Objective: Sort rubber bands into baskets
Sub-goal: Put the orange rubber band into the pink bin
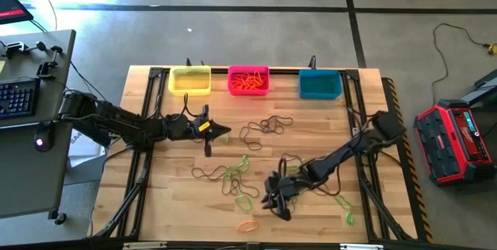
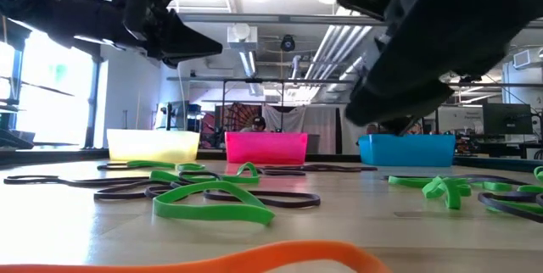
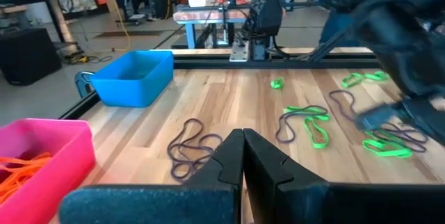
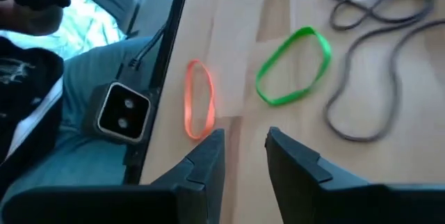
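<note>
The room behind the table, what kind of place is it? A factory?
Probably a robotics lab or workshop, not a factory. Two dark robot arms work over a wooden slatted table, a desk with a black computer keyboard stands beside it, and the low view shows exposed ceiling pipes and monitors behind.

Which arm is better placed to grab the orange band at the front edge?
Right. The right gripper, jaws open, hangs close to the orange rubber band. The left gripper, jaws shut, sits farther back, nearer the pink basket.
</note>
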### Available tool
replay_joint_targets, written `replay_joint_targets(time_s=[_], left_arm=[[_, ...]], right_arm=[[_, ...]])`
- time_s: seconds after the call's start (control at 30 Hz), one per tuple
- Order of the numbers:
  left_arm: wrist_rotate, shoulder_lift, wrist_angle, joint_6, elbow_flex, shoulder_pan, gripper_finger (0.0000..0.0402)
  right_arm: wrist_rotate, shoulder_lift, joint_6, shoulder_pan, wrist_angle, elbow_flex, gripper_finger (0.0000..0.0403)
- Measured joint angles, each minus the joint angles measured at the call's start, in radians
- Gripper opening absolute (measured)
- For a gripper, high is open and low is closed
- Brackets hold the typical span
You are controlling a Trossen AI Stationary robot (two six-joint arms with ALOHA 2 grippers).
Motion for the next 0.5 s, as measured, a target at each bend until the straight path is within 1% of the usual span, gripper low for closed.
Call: replay_joint_targets(time_s=[0.1,0.2,0.33,0.4,0.5], left_arm=[[-0.022,0.0,0.003,-0.003,0.0,0.0,0.0],[-0.059,0.0,0.011,-0.003,0.0,0.0,0.0],[-0.109,0.0,0.021,-0.003,0.0,0.0,0.0],[-0.115,0.0,0.021,-0.004,0.0,0.0,0.0],[-0.129,0.0,0.021,-0.009,0.0,0.0,0.0]], right_arm=[[-0.006,0.039,0.013,0.011,-0.1,0.099,0.0099],[-0.026,0.081,-0.022,0.02,-0.237,0.221,0.0107],[-0.065,0.101,-0.068,0.021,-0.409,0.345,0.0119],[-0.059,0.102,-0.082,0.021,-0.496,0.391,0.0122],[-0.014,0.104,-0.074,0.02,-0.599,0.44,0.0123]])
